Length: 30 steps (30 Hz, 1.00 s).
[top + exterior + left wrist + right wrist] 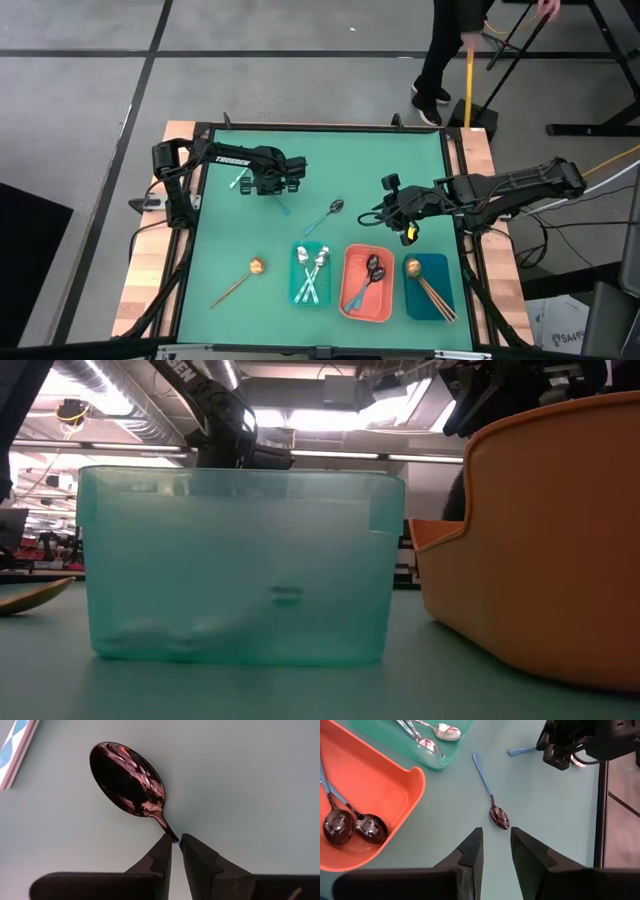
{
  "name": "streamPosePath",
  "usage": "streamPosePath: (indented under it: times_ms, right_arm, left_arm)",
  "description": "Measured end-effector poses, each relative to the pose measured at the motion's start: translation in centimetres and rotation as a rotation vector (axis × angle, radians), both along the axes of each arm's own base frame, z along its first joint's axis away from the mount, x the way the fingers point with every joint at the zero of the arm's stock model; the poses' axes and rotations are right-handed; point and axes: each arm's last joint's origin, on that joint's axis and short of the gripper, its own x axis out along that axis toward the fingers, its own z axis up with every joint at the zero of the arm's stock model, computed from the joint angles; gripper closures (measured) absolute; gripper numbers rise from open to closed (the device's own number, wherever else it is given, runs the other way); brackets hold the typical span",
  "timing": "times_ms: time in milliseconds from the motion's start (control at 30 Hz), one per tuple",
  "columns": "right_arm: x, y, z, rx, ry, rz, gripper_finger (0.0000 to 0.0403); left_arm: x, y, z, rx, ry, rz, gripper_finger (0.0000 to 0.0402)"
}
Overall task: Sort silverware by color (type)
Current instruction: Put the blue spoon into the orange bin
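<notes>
Left gripper (281,196), high view: I reach for a blue-handled dark spoon (282,205) on the mat's far left; my right gripper (400,222) hangs mid-right, near a loose dark spoon (325,217). A gold spoon (240,279) lies left of the teal tray (295,287). Left wrist view: slightly parted fingers (160,857) straddle the dark spoon's (127,779) neck. Right wrist view: right fingers (470,855) parted, empty, above the loose spoon (492,800).
</notes>
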Motion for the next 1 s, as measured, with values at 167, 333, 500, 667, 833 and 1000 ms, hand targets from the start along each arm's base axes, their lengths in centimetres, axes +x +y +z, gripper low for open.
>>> streamPosePath:
  times_ms: [167,333,500,667,833,1000]
  right_arm:
    - [0.00,-0.01,0.00,0.000,0.000,0.000,0.0315]
    - [0.00,-0.01,0.00,0.000,0.000,0.000,0.0315]
    - [0.00,0.00,0.00,0.000,0.000,0.000,0.0315]
    - [0.00,0.00,0.00,0.000,0.000,0.000,0.0315]
    - [0.00,-0.01,0.00,0.000,0.000,0.000,0.0315]
    - [0.00,-0.01,0.00,0.000,0.000,-0.001,0.0315]
  left_arm:
    - [0.02,0.08,-0.03,-0.018,-0.011,0.009,0.0360]
    - [0.03,0.14,-0.05,-0.033,-0.020,0.014,0.0360]
    - [0.09,0.13,-0.08,-0.034,-0.030,0.071,0.0360]
    - [0.18,-0.01,-0.13,-0.039,-0.038,0.092,0.0360]
    - [0.31,-0.37,-0.15,0.004,-0.024,0.072,0.0360]
    - [0.32,-0.39,-0.15,0.019,-0.020,0.069,0.0360]
